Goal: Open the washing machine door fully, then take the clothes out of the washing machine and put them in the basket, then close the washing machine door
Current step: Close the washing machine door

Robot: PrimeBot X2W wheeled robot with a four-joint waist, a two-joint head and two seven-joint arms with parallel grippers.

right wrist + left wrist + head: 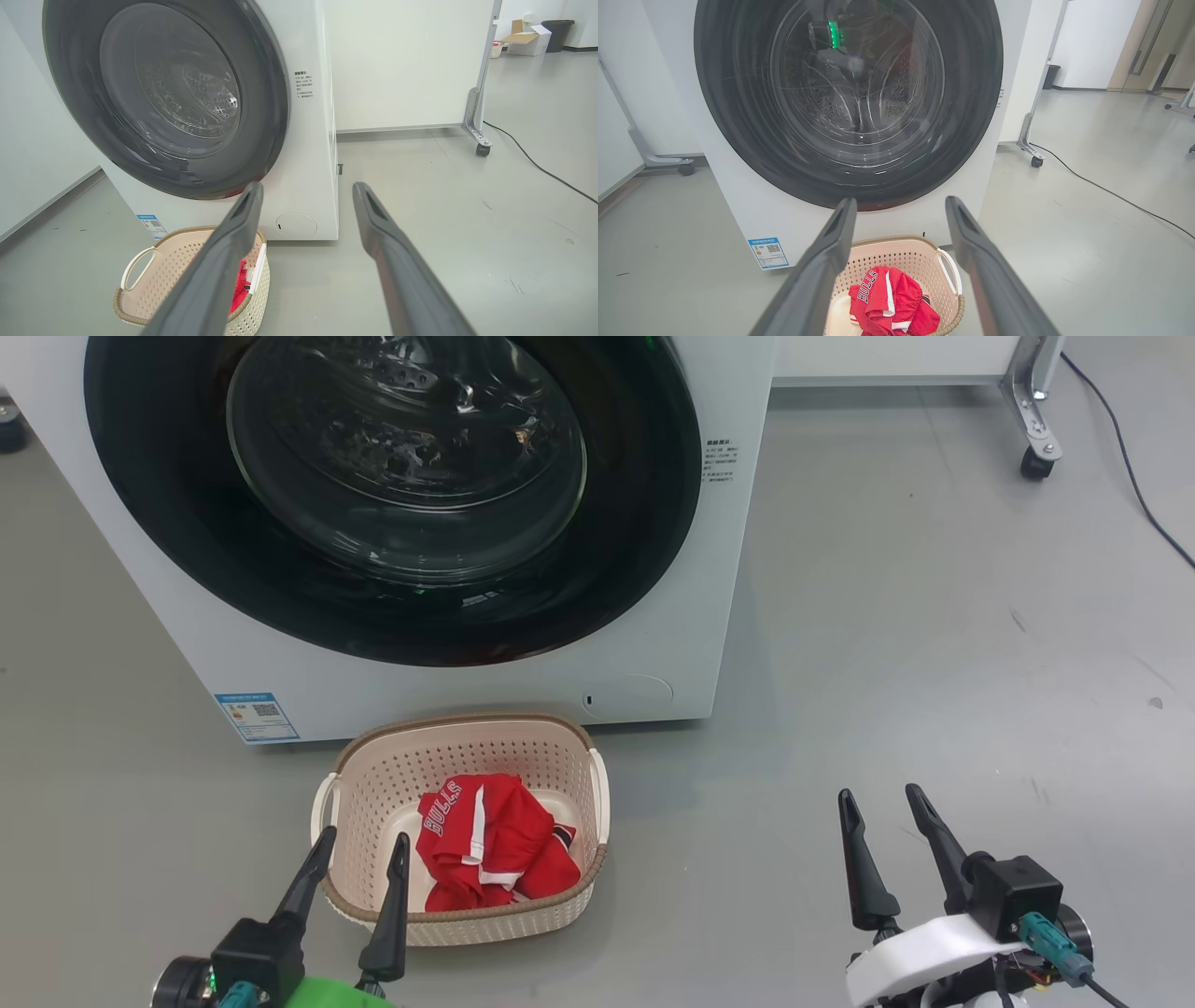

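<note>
Head view: clothes [490,840] in basket [467,721], just right of left claw [365,834] — it and right claw [878,791] agape, empty.

One large white boxy washing machine [420,686] with one round black-rimmed glass door [401,457], upper left. One cream perforated plastic basket [411,775], lower centre. One red heap of clothes [495,840]; garment count unclear.
</note>
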